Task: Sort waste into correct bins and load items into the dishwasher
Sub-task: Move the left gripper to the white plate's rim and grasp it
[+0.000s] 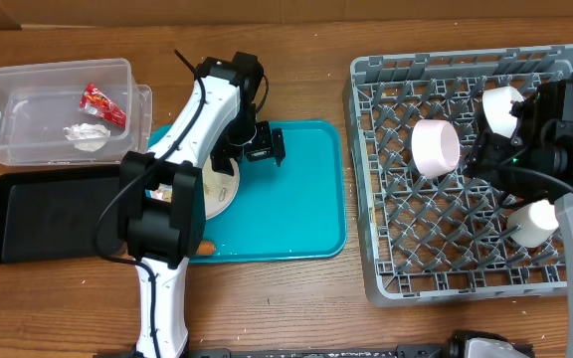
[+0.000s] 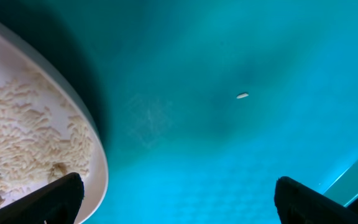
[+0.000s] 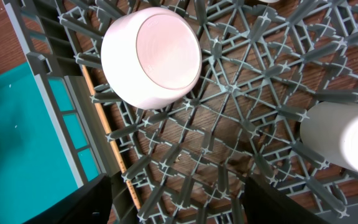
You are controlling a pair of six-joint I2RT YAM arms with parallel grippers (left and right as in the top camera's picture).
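Observation:
A round white plate with rice and beige scraps lies on the teal tray. My left gripper is open just above the tray, beside the plate's rim. A small orange carrot lies at the tray's front edge. The red wrapper and the white paper wad lie in the clear tub. The grey rack holds two white bowls, a cup and a chopstick. My right gripper is open and empty over the rack.
The black tray lies in front of the tub, left of the teal tray. A single rice grain lies on the teal tray. Bare wooden table shows at the front and between tray and rack.

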